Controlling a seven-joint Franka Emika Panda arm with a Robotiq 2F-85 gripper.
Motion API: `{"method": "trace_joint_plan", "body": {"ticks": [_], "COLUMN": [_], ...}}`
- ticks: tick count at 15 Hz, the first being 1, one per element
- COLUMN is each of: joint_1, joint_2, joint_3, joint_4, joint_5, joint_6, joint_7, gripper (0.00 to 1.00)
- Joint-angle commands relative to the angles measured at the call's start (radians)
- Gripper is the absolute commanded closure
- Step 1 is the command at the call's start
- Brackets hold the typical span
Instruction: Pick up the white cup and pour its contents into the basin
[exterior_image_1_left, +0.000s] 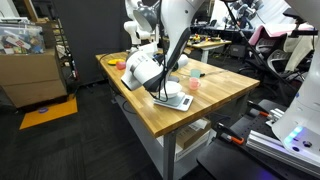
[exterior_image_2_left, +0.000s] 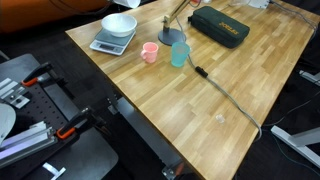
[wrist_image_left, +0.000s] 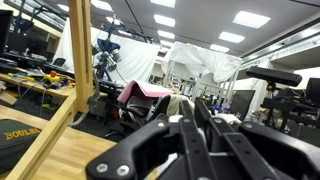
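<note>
Surface (exterior_image_2_left: 250, 70) of pale wooden planks fills an exterior view. The teal cup (exterior_image_2_left: 180, 53) stands upright in the upper middle of the frame. It is just right of a pink cup (exterior_image_2_left: 150, 52) and not touching it. Behind the two cups sits a grey round base (exterior_image_2_left: 172, 37) with a thin stem rising out of the frame. At upper left a white bowl (exterior_image_2_left: 119, 24) rests on a flat scale (exterior_image_2_left: 108, 44). At upper right lies a dark green case (exterior_image_2_left: 220, 27). A light grey cable (exterior_image_2_left: 228, 98) runs across the wood toward the lower right.

In an exterior view from farther off, the white arm (exterior_image_1_left: 165, 20) comes down from the top centre over the same surface. The cups are small but clearly visible right of it.

In the wrist view the dark fingers (wrist_image_left: 190, 125) fill the lower centre. They are nearly shut on something held between them, pointing out at a lab room. A wooden edge (wrist_image_left: 60, 130) slants through the lower left.
</note>
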Motion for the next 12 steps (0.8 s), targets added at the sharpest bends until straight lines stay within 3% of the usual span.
{"method": "trace_joint_plan", "body": {"ticks": [1, 7, 12], "joint_1": [-0.015, -0.095, -0.176], "joint_2": [0.006, -0.027, -0.101], "joint_3": [0.011, 0.079, 0.106], "joint_4": [0.018, 0.025, -0.038], "joint_5": [-0.009, 0.147, 0.311], "joint_6": [-0.011, 0.112, 0.264], "joint_7": [-0.022, 0.043, 0.170], "gripper": [0.98, 0.98, 0.98]}}
